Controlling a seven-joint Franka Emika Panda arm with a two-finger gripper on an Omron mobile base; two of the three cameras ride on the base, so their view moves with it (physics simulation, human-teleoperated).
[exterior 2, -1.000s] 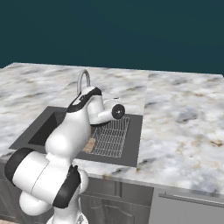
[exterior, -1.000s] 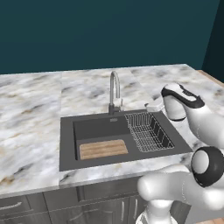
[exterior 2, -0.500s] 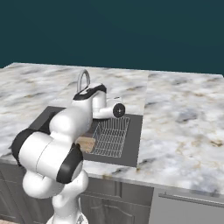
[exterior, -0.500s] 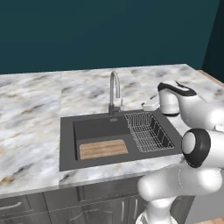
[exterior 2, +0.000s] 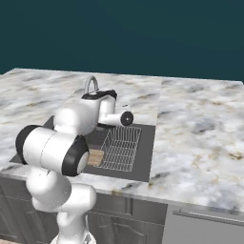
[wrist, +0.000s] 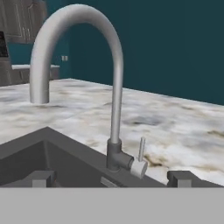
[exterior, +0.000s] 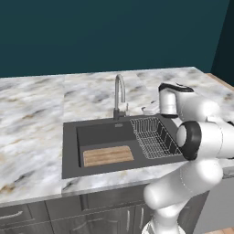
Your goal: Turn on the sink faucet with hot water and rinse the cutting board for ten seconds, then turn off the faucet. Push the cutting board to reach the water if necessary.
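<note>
Gripper (wrist: 111, 178) open at lower centre, apart from the sink faucet (wrist: 114, 87); cutting board (exterior: 108, 155) lies in the sink (exterior: 71, 151), lower left.

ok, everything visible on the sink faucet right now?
The sink faucet is a slim silver-grey gooseneck, upright on a dark base at the back rim of the sink, its spout arching over the basin. A small side lever stands upright beside the base. No water is running from it. Nothing touches it; the open gripper faces the base, short of it.

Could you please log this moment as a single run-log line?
phase: approaching lever | gripper: open, empty | sink faucet: off, no water | cutting board: in sink basin, front
</note>
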